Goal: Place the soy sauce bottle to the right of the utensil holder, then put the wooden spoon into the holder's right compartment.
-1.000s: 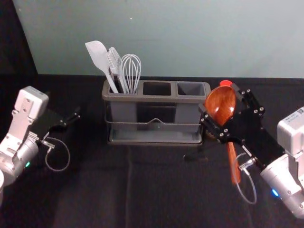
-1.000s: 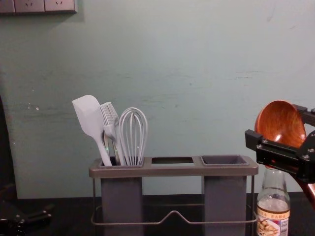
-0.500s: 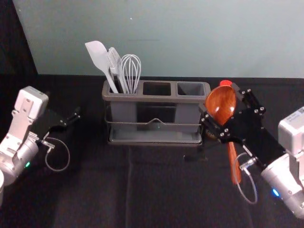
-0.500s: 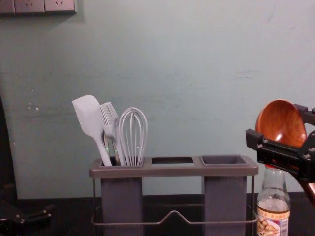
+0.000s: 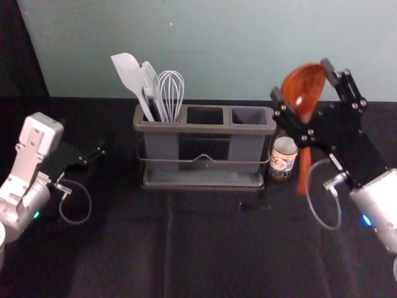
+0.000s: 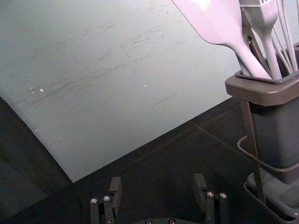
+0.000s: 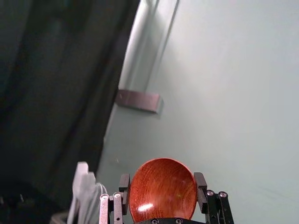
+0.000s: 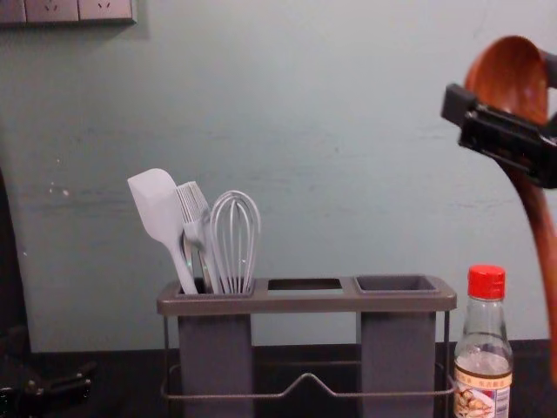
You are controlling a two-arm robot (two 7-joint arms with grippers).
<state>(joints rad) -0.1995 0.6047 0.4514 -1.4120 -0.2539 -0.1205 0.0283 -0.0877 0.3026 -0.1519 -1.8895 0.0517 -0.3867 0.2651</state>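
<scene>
The holder (image 5: 205, 129) stood on the table (image 5: 217, 248), before the far wall (image 5: 248, 49). In its left compartment, left to right, were the spatula (image 5: 129, 73), brush (image 5: 149, 79) and whisk (image 5: 171, 90). The bottle (image 5: 284, 160) stood just right of the holder. Farther right, the spoon (image 5: 304, 90) was in the right gripper (image 5: 301, 79).

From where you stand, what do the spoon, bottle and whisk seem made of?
The spoon looks like glossy wood: red-brown grain with a highlight. The bottle seems smooth clear glass, possibly plastic: the wall shows through its neck. The whisk is dull pale grey, perhaps silicone-coated wire.
</scene>
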